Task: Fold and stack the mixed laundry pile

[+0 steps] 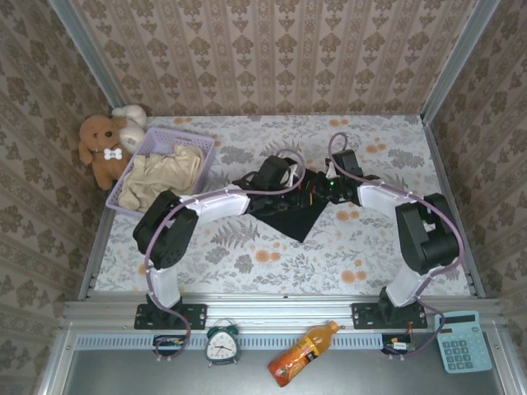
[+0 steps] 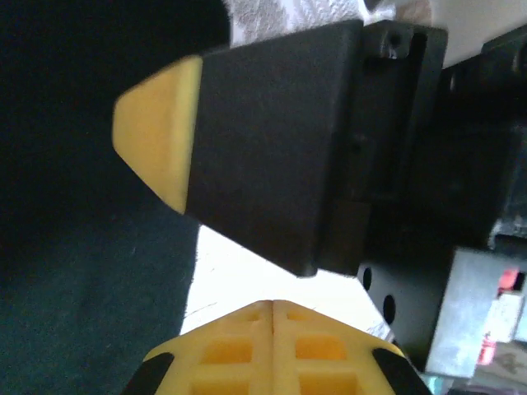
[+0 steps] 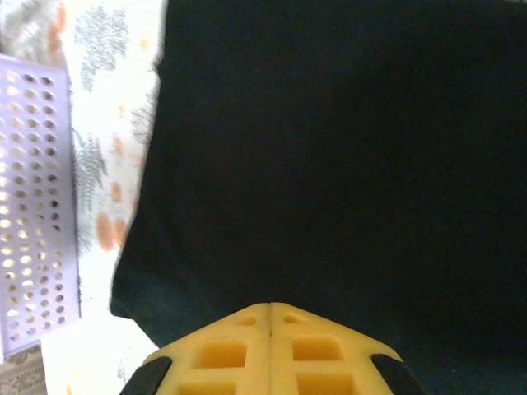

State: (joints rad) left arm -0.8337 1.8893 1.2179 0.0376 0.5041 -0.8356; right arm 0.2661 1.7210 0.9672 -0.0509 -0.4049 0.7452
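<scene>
The black garment (image 1: 292, 216) lies flat on the floral table (image 1: 247, 263) at the centre, under both wrists. My left gripper (image 1: 306, 194) and right gripper (image 1: 326, 191) are close together above its right part. In the left wrist view my left gripper (image 2: 272, 304) is shut, with no cloth seen between the pads; the dark cloth (image 2: 66, 271) lies to the left and a yellow-tipped finger (image 2: 156, 136) of the right gripper hangs close ahead. My right gripper (image 3: 271, 306) is shut over the black garment (image 3: 346, 148). The cream-beige garment (image 1: 165, 173) lies in the lavender basket (image 1: 177, 133).
The basket (image 3: 33, 206) sits left of the black cloth. Brown and white teddy bears (image 1: 103, 144) lean in the back left corner. An alarm clock (image 1: 221, 344), an orange bottle (image 1: 300, 354) and a calculator (image 1: 463, 341) lie on the near shelf. Wallpapered walls close three sides.
</scene>
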